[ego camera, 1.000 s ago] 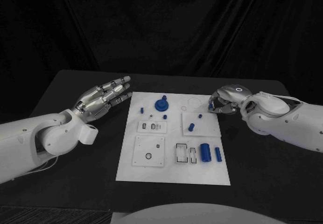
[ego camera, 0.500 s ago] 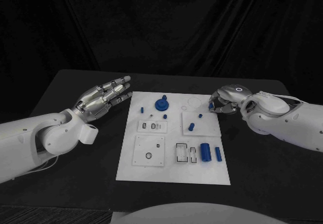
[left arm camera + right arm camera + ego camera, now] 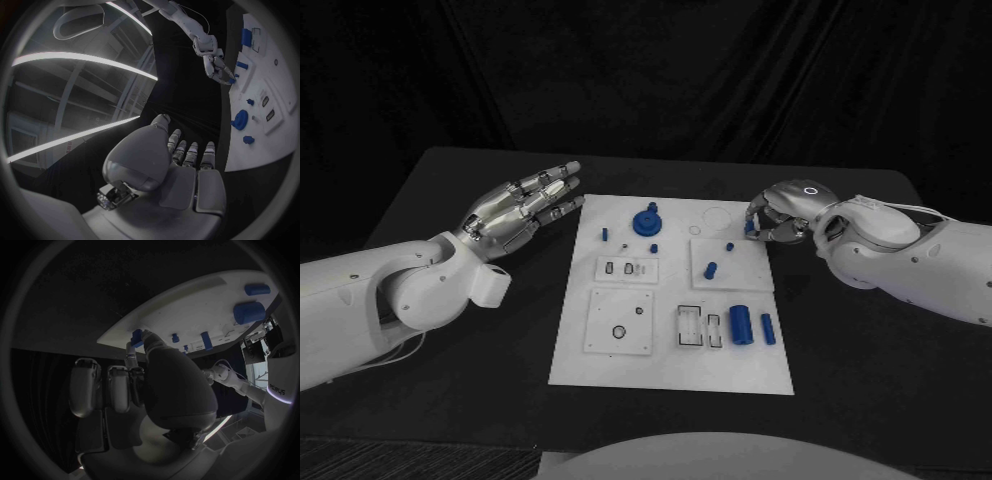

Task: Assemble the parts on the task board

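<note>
1. Board, white, lies in the middle of the black table, long side running away from the robot, small blue parts scattered over its recesses.

2. Peg, a small blue piece, sits pinched at the fingertips of the right hand, right at the board's far right edge; the head view shows only a fleck of blue there.

3. Knob, the largest blue part, stands near the board's far end; two blue cylinders lie side by side toward its near right corner, beside open rectangular slots.

4. Square insert just inboard of the right hand carries two more short blue pieces and looks the likeliest home for the pinched peg, though which hole it belongs to cannot be told.

5. Left hand hovers off the board's far left edge, palm tilted, fingers spread, holding nothing and touching nothing.

6. Step in hand, by my reading: carrying the peg to its seat. To do it well, the pinch should stay light but firm and the peg be brought upright over its hole before going down, without knocking the pieces already standing nearby.

7. Risk: the board lies loose on the table, so a sideways shove could slide it; the free left hand is well placed to steady that edge.
</note>
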